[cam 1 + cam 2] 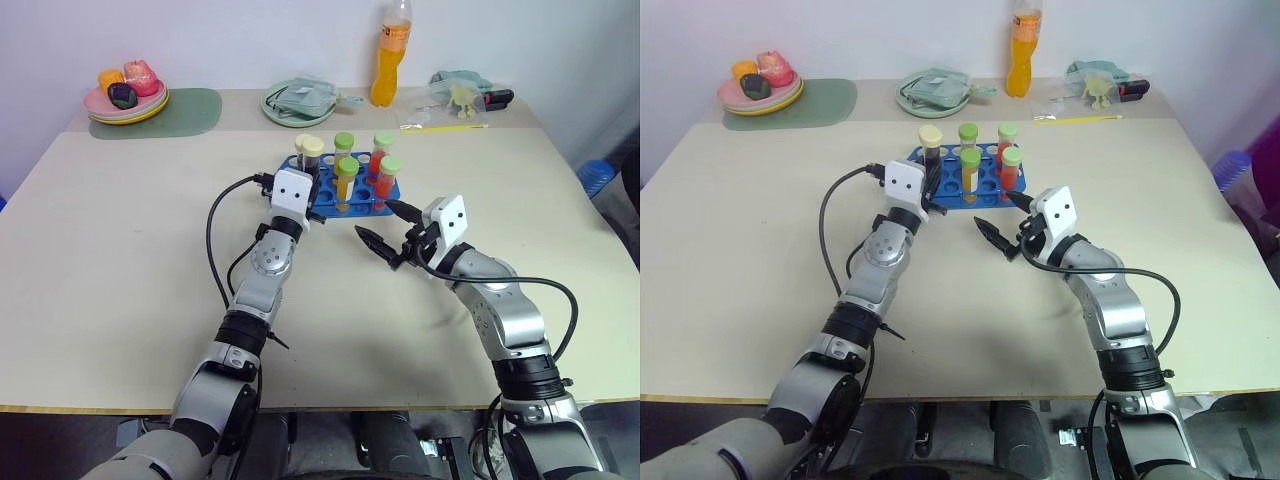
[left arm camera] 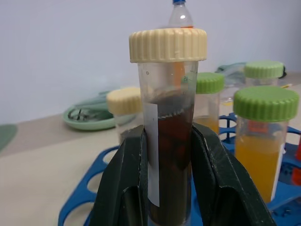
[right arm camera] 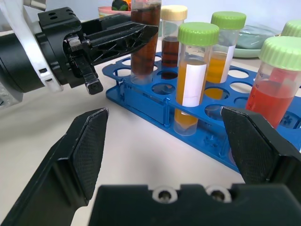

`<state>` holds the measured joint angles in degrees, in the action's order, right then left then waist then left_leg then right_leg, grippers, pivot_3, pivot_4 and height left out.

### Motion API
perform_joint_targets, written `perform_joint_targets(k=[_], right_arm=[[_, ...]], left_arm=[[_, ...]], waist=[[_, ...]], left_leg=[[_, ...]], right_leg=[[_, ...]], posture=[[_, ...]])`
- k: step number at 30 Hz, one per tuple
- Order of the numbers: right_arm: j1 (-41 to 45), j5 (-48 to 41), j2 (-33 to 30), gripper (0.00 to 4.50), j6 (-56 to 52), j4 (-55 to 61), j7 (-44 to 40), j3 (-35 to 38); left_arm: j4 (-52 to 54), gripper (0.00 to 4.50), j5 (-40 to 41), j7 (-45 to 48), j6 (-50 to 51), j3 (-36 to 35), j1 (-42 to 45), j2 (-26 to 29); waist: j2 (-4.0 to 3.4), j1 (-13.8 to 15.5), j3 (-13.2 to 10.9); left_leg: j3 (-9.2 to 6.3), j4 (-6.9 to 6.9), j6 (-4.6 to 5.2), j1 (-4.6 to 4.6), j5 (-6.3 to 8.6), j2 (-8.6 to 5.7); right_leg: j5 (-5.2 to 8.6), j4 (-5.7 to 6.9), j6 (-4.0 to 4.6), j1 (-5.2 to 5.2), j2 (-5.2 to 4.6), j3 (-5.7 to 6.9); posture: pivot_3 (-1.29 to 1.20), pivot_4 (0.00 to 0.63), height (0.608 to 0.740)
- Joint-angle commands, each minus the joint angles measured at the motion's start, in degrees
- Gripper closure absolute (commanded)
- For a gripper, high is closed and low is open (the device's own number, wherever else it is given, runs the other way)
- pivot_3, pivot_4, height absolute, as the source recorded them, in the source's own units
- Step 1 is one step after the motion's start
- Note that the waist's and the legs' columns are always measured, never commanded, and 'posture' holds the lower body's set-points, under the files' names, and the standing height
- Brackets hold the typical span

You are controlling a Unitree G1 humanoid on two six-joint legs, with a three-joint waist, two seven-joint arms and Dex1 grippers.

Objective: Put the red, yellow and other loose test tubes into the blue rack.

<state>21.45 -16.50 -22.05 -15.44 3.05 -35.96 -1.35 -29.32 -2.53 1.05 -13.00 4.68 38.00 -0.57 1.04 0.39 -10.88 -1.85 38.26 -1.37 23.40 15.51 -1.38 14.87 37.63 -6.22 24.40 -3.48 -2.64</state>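
The perforated blue plastic rack [image 1: 352,192] is set mid-table, holding upright capped tubes. A clear cylindrical dark-brown tube [image 2: 168,141] with a ribbed cream cap is held upright, cap upward, clamped by the left gripper [image 2: 168,174] over the rack's near left corner. The right gripper [image 1: 388,230] is spread wide, empty, just beside the rack.

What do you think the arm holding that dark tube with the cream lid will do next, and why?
Probably let go and back away. The left gripper is shut on the dark tube, which stands upright with its lower end already down in a hole of the blue rack. The right gripper is open beside the rack, holding nothing.
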Motion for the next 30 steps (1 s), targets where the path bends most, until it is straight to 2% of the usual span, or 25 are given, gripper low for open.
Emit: perform_joint_targets(k=[1, 7, 14, 17, 19, 23, 26, 28, 30], right_arm=[[0.6, -0.1, 0.2, 0.27, 1.5, 2.1, 0.3, 1.0], [0.2, -0.2, 0.3, 0.27, 1.5, 2.5, 0.2, 0.7], [0.1, -1.1, -0.9, 0.27, 1.2, 2.4, -1.8, 1.2], [0.0, -2.9, -3.5, 0.27, 0.3, 3.1, -6.0, 1.7], [-0.4, -4.1, -6.9, 0.27, 0.3, 3.6, -10.1, 2.4], [-1.9, -6.1, -15.1, 0.27, -0.2, 1.8, -17.6, 5.0], [-2.0, -6.2, -18.6, 0.27, 0.7, -2.1, -20.5, 6.8], [-2.2, -5.6, -20.4, 0.27, 1.7, -5.0, -21.9, 8.0], [-1.9, -5.2, -21.4, 0.27, 2.6, -7.6, -23.0, 8.7]], left_arm=[[0.3, 3.80, -0.2, 0.0, -0.4, -0.3, 0.2, -0.3], [-0.3, 3.80, -0.3, 0.4, -0.6, -0.4, -0.2, -0.2], [2.2, 0.43, 0.0, -0.5, 0.2, -1.3, -0.8, 0.0], [10.3, 0.43, 1.1, 1.6, 2.6, -2.3, -4.6, 2.4], [20.5, 0.43, 3.6, 4.7, 6.2, -3.8, -10.2, 5.5], [40.4, 0.43, 10.6, 14.4, 16.8, -9.9, -24.7, 17.6], [46.6, 0.43, 13.6, 19.0, 21.7, -13.5, -32.2, 24.5], [48.9, 0.43, 16.0, 23.6, 22.9, -19.5, -39.9, 29.8], [50.1, 0.43, 17.7, 25.5, 24.2, -23.1, -44.3, 32.5]], waist=[[0.00, 0.0, 0.0], [0.00, 0.0, 0.0], [0.00, 0.0, 0.0], [0.00, -0.1, 0.0], [-0.01, -0.6, 0.0], [-0.04, -1.5, 0.0], [-0.07, -1.1, 0.0], [-0.06, -1.0, 0.0], [-0.08, -1.0, 0.0]], left_leg=[[0.00, 0.00, 0.00, 0.00, 0.00, 0.00], [0.00, 0.00, 0.00, 0.00, 0.00, -0.01], [0.00, 0.00, 0.00, 0.00, 0.00, -0.01], [0.00, 0.00, 0.00, 0.00, 0.00, 0.01], [0.00, -0.02, 0.00, -0.01, 0.00, 0.10], [-0.02, -0.07, 0.00, -0.04, 0.00, 0.23], [-0.01, -0.07, 0.00, -0.07, 0.01, 0.26], [-0.03, -0.02, 0.01, -0.13, 0.01, 0.22], [0.01, -0.04, 0.07, -0.19, 0.05, 0.22]], right_leg=[[0.00, 0.00, 0.00, 0.00, 0.00, 0.00], [0.00, 0.00, 0.00, 0.00, 0.00, 0.00], [0.00, 0.00, 0.00, 0.00, 0.01, 0.00], [0.00, 0.00, 0.00, 0.00, 0.01, 0.00], [0.00, -0.01, 0.00, 0.01, 0.01, 0.00], [0.01, 0.01, 0.01, 0.02, 0.04, -0.02], [0.01, 0.00, 0.02, -0.03, 0.02, -0.01], [0.01, -0.04, 0.02, -0.20, -0.03, 0.03], [0.02, -0.09, 0.03, -0.27, -0.06, 0.02]], posture=[[0.00, 0.150, 0.729], [0.00, 0.150, 0.729], [0.00, 0.150, 0.729], [0.00, 0.150, 0.729], [0.00, 0.150, 0.729], [0.00, 0.150, 0.729], [0.00, 0.150, 0.729], [0.00, 0.150, 0.729], [0.00, 0.150, 0.729]])
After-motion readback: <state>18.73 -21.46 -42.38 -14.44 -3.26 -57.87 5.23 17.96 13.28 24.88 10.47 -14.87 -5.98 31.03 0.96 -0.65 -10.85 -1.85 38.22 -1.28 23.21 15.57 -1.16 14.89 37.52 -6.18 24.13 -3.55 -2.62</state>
